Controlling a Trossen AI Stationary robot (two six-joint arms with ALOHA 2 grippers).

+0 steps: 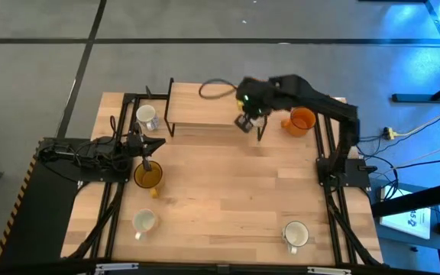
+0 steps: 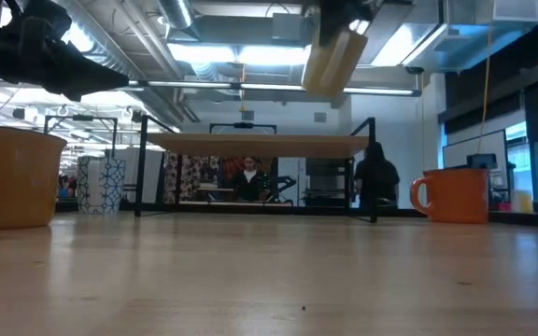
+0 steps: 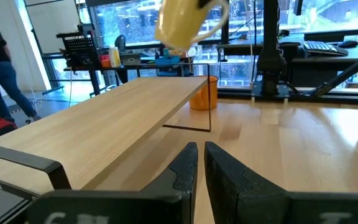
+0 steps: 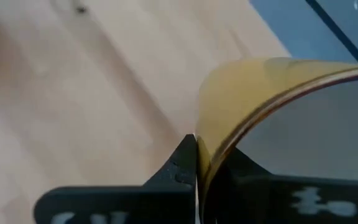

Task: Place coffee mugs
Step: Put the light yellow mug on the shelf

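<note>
My right gripper (image 1: 244, 121) is shut on the cream-yellow mug (image 2: 330, 56), high above the right end of the raised wooden shelf (image 1: 205, 114). The mug also shows in the left wrist view (image 3: 182, 25). The orange mug (image 1: 302, 120) stands on the table right of the shelf. The amber-brown mug (image 1: 147, 176) stands by the left arm. A patterned white mug (image 1: 147, 117) stands left of the shelf. Two white mugs (image 1: 143, 221) (image 1: 295, 234) stand near the near edge. My left gripper (image 3: 199, 163) is shut and waits just beyond the amber-brown mug. My right gripper (image 4: 207, 158) pinches the cream-yellow mug's wall at its rim (image 4: 202, 143), with one finger outside (image 4: 182, 165) and one inside (image 4: 241, 171). The mug is lifted clear of shelf and table and sits tilted in the hold.
The shelf stands on thin black legs (image 2: 374, 173) at the far middle of the table, with open space beneath it. Black frame rails (image 1: 331, 153) run along both sides of the table. People stand in the room beyond the table (image 2: 247, 177).
</note>
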